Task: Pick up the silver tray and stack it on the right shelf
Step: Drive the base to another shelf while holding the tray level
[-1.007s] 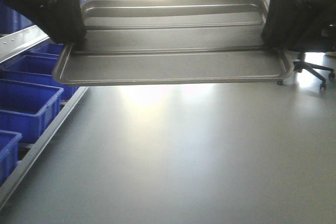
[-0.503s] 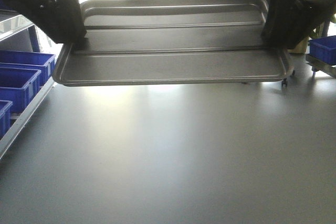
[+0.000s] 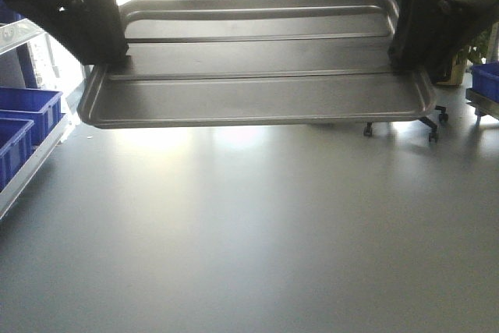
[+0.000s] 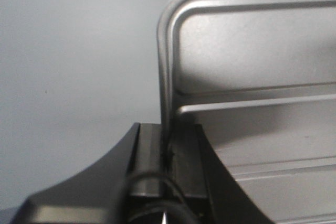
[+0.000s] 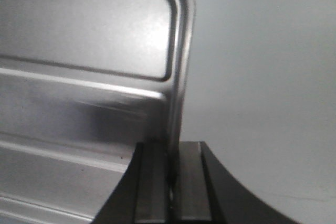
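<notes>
Your silver tray (image 3: 257, 76) hangs level across the upper frame, above the grey floor (image 3: 249, 232). The left gripper (image 4: 167, 148) and right gripper (image 5: 173, 163) each pinch an opposite end rim, jaws nearly closed on thin metal, so it balances flat for carrying.

Both matte black. On left gripper (image 4: 167, 148) flat straight pads, outer flanks flaring in a curve, black cable (image 4: 147, 173) looped at base. On right gripper (image 5: 173, 156) same build, pad faces greyer.
</notes>
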You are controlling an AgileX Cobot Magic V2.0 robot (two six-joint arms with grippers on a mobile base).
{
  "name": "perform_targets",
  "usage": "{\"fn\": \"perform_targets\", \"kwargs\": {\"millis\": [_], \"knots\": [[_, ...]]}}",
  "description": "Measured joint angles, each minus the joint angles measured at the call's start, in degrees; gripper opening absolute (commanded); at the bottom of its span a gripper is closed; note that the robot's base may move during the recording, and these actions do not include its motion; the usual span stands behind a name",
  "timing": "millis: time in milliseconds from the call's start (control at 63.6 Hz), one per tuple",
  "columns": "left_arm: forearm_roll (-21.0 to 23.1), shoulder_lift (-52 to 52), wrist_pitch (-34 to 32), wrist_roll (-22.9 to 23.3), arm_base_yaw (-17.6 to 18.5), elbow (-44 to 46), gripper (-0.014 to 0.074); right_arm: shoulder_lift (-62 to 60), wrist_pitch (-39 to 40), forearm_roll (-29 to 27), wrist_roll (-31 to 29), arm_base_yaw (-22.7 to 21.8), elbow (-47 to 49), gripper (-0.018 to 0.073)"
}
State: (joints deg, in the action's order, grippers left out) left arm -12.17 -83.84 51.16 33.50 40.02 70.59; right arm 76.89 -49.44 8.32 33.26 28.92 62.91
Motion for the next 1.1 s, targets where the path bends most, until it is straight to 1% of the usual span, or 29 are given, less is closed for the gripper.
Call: {"fn": "perform_targets", "kwargs": {"millis": [1101], "knots": [[0.1, -0.4, 0.1, 0.0, 0.0, 0.0, -0.0092, 0.0, 0.0, 0.0, 0.0, 0.0, 0.0, 0.0060]]}}
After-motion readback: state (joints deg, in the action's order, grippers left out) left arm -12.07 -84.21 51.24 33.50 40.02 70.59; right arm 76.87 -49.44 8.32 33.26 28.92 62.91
